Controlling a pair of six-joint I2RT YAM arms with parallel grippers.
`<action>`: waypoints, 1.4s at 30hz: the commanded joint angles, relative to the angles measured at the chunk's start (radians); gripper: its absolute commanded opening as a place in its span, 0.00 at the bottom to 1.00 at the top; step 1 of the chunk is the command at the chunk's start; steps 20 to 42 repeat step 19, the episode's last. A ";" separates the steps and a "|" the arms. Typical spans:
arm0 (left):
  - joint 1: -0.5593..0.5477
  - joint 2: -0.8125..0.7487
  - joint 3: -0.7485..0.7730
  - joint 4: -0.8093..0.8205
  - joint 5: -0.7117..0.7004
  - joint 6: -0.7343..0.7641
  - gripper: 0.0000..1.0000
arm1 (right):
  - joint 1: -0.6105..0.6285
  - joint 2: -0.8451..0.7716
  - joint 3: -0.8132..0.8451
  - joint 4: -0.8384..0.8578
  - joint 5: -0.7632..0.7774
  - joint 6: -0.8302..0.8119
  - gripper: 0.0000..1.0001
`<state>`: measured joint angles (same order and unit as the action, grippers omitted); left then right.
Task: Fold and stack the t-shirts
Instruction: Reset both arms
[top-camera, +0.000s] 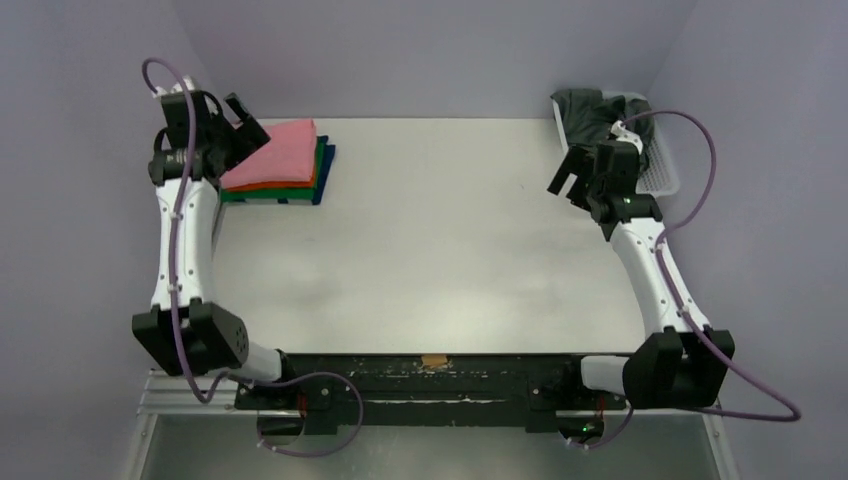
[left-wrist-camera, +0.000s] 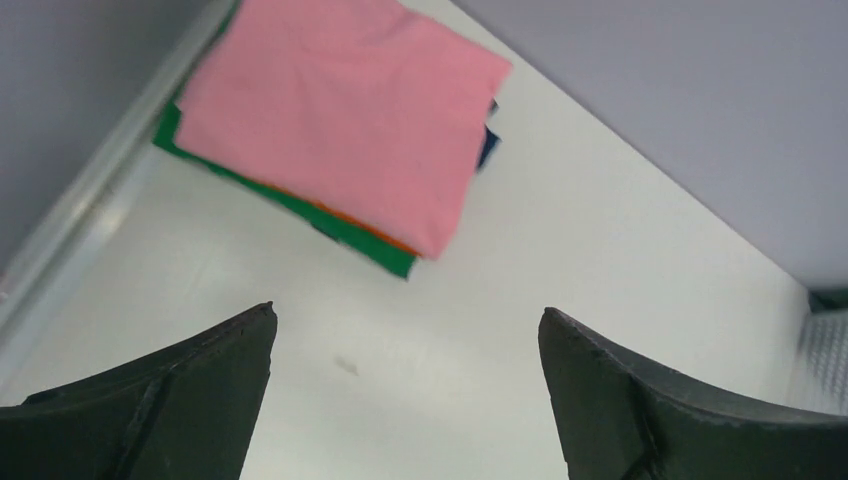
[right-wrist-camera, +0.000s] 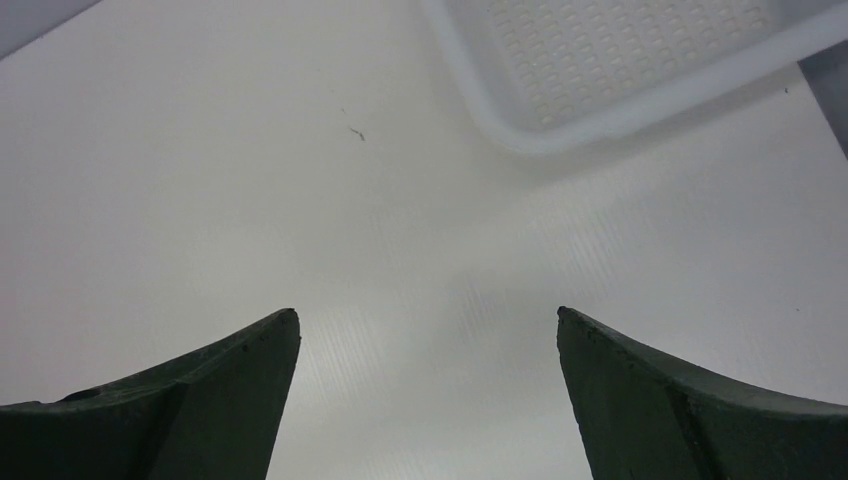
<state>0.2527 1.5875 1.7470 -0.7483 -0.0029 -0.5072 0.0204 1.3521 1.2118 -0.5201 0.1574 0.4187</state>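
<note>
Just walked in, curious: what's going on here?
A stack of folded t-shirts sits at the far left, salmon pink t-shirt on top, beside the open, empty left gripper. The right gripper, also open and empty, hovers by the white basket, where a dark grey t-shirt lies bunched.

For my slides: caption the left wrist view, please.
Open left tool over the table, folded salmon pink t-shirt topping the stack.

Salmon pink t-shirt (top-camera: 285, 150) tops orange t-shirt (top-camera: 270, 185), green t-shirt (left-wrist-camera: 385, 259), blue cloth (left-wrist-camera: 488, 148); dark grey t-shirt (top-camera: 585, 110) in white slotted basket (top-camera: 664, 172).
</note>
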 joint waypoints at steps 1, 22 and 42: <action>-0.167 -0.260 -0.328 0.148 0.027 -0.065 1.00 | 0.000 -0.153 -0.120 0.050 0.061 0.018 0.99; -0.544 -0.596 -0.808 0.168 -0.088 -0.144 1.00 | 0.000 -0.406 -0.400 0.189 -0.023 0.041 0.99; -0.544 -0.596 -0.808 0.168 -0.088 -0.144 1.00 | 0.000 -0.406 -0.400 0.189 -0.023 0.041 0.99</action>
